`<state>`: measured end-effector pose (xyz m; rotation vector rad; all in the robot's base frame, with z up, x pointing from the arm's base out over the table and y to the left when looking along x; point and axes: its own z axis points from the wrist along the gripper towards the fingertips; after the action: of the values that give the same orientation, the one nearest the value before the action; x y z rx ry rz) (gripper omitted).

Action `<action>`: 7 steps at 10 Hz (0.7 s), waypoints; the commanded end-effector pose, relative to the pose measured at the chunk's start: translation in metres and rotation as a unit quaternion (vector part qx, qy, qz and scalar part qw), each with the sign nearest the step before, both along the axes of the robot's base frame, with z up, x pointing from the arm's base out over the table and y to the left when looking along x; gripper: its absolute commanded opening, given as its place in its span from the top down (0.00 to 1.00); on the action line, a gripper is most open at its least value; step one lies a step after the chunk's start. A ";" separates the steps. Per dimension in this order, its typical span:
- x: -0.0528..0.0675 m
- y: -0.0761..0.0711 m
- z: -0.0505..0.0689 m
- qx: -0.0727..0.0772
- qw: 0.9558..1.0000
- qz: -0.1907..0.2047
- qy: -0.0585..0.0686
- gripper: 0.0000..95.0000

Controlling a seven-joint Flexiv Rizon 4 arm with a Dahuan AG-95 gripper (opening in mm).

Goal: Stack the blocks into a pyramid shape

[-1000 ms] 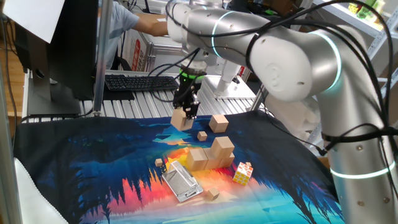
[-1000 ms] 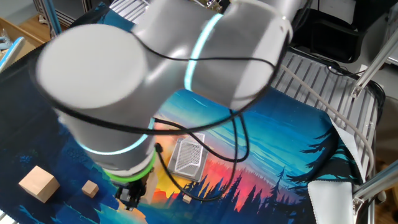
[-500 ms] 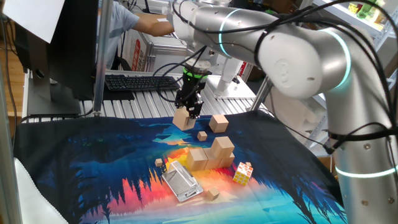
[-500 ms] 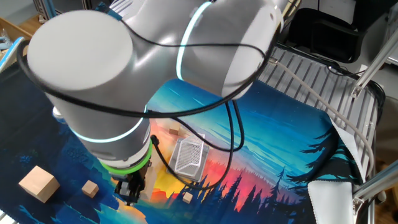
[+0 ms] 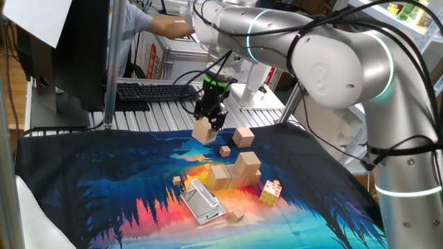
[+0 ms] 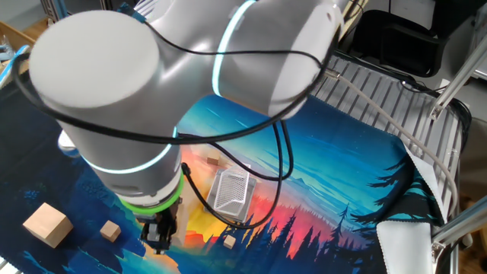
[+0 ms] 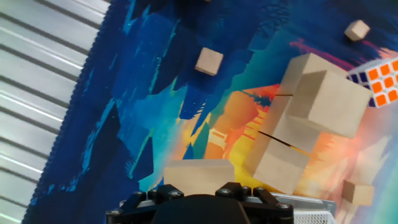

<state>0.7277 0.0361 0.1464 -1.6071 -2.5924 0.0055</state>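
Holding one block (image 5: pixel 203 132) clamped in my gripper (image 5: pixel 212 126) above the table (image 5: pixel 104 180), well short of the started stack (image 5: pixel 234 171), I worry its tilt could topple that stack's upper block (image 5: pixel 247 163) on placement

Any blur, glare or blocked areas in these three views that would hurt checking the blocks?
One fixed view: sharp, evenly lit; gripper and held block clear. The other fixed view: the arm, close and soft, covers much of the upper left and hides the stack. Hand view: tilted, slightly soft; stacked blocks bright, nearly washed out against the orange mat.
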 end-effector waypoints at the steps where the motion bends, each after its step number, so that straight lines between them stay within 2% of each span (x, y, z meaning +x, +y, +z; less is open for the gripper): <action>1: -0.004 0.000 0.000 0.006 1.000 0.004 -0.020 1.00; 2: -0.004 0.000 0.000 -0.002 1.000 0.013 -0.024 1.00; 4: -0.004 0.000 0.000 -0.023 0.999 -0.027 -0.016 1.00; 5: -0.004 0.000 0.000 -0.026 0.999 -0.041 -0.012 1.00; 6: -0.004 0.000 0.000 -0.023 0.997 -0.078 -0.009 1.00; 7: -0.004 0.000 0.000 -0.023 0.997 -0.078 -0.011 1.00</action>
<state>0.7255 0.0370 0.1456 -1.7066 -2.6279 0.0018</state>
